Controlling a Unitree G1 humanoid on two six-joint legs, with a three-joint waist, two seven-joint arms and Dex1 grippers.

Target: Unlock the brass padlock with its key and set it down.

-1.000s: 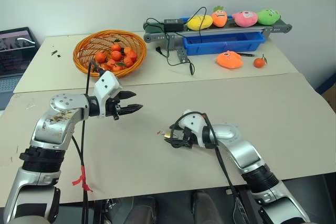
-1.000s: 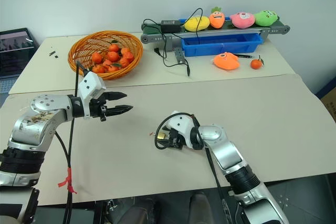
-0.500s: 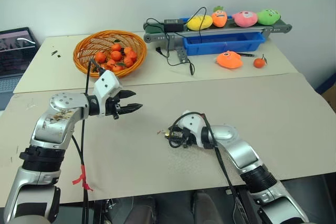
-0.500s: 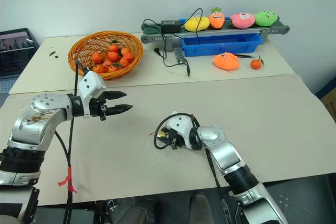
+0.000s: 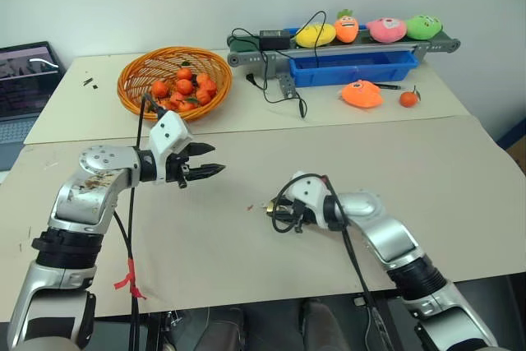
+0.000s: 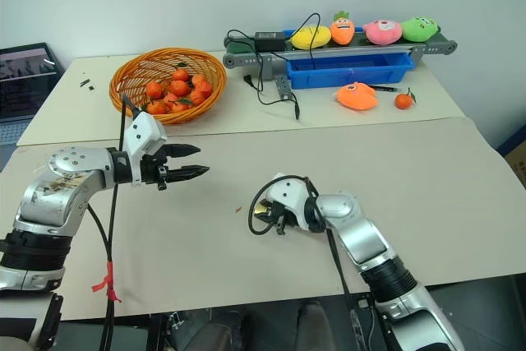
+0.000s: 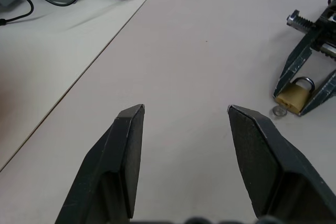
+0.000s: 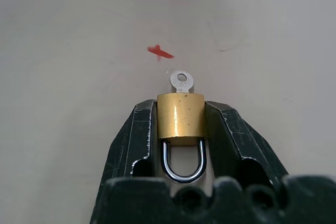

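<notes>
Brass padlock [image 8: 181, 116], key [image 8: 181, 82] inserted, sits clamped in right jaws on beige table [image 5: 460, 178]; left jaws wide.

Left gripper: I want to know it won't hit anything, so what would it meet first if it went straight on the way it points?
Probably bare table. The open left gripper points slightly downward across it; the right gripper, shut on the padlock, sits off to one side, though depth is unclear.

Legible text, labels, brands, numbers: none. The key [image 8: 181, 82] head bears a faint stamped marking, too small to read; the brass padlock [image 8: 181, 117] face appears plain.
</notes>
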